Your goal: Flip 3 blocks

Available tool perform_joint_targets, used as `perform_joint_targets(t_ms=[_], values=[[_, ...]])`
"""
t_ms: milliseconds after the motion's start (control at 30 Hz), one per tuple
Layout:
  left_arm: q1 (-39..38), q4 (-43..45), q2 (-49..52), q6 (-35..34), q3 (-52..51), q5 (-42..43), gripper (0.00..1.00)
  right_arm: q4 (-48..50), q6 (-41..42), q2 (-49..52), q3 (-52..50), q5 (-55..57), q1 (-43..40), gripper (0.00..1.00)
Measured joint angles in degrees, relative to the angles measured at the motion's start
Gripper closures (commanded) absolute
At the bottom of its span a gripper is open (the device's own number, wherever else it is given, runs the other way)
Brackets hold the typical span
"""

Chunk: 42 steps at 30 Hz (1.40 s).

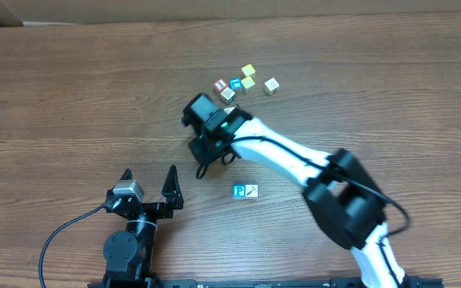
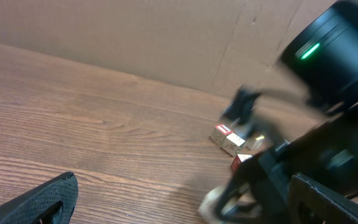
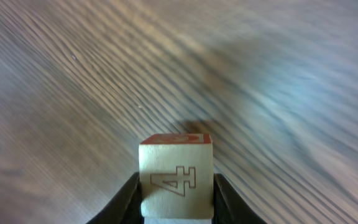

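4 block (image 3: 176, 167): sat pinched by just the tips of right pincer (image 3: 176, 186), over mid tabletop (image 1: 70, 96) | left pincer (image 1: 148, 182): hung wide open, holding nothing | blue-and-white block (image 1: 238, 191) + pale block (image 1: 251, 191): lay side by side nearby | risk: skimpy grip, could've popped out mid-flip or clipped that pair lol

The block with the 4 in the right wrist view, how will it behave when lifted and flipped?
The block looks like stiff wood, so the right gripper probably won't deform it. It fits between the fingers, so it is likely light. Its flat faces suggest it would settle, not roll, when set down.
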Motion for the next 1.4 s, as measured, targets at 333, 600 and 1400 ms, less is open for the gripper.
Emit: perform_joint_targets(t_ms=[333,600,1400], values=[[0.00,-0.02,0.00,0.00,0.00,0.02,0.00,-26.73,9.18,-19.32,0.81,0.68,-8.39,0.70],[0.00,-0.02,0.00,0.00,0.00,0.02,0.00,-36.65,12.02,-17.42,-3.85,1.40,-12.24,0.19],[0.00,0.00,0.00,0.00,0.00,0.02,0.00,-42.93,13.20,-17.09,-9.92,5.53,-23.50,0.08]])
